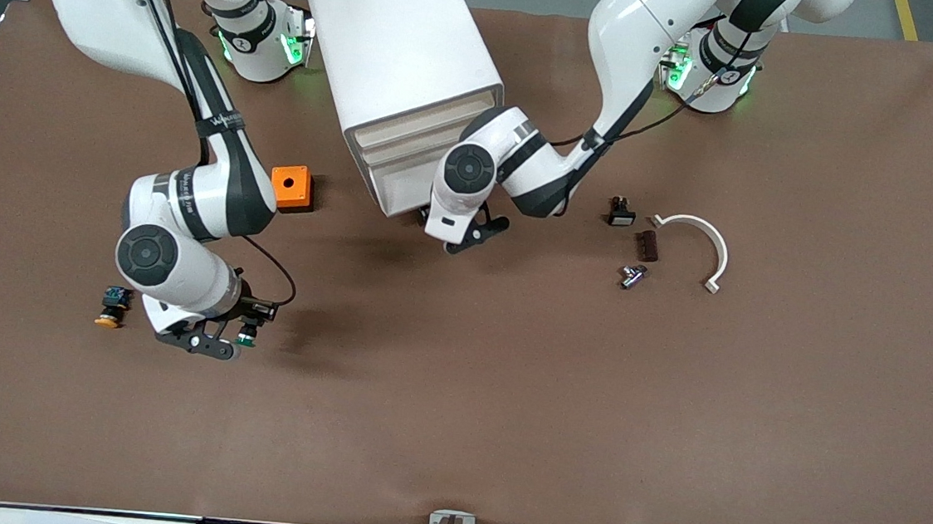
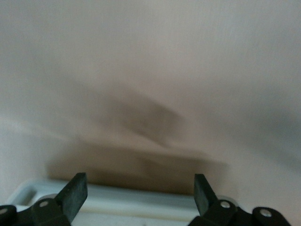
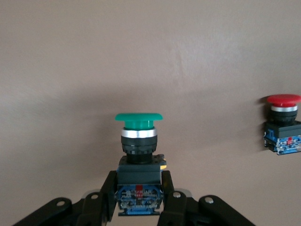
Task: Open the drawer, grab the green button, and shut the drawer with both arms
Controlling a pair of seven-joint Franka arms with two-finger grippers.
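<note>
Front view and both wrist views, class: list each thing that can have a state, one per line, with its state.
Drawer: cannot tell whether it is fully closed in the cabinet.
Green button: gripped by its body, cap pointing away from the pincer.
Right pincer: shut on the green button.
Left pincer: open, at the cabinet's base.
Red button: lies free on the table.

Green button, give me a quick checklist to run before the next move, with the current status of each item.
1. Right gripper shut on the green button: ok.
2. Button upright in the grip, cap away from the fingers: ok.
3. Left gripper open at the cabinet front: ok.
4. Drawer fully closed: cannot tell; the left wrist view shows a white edge between the fingers.
5. Red-capped button apart from the held one: ok.
6. Orange box away from both grippers: ok.
</note>
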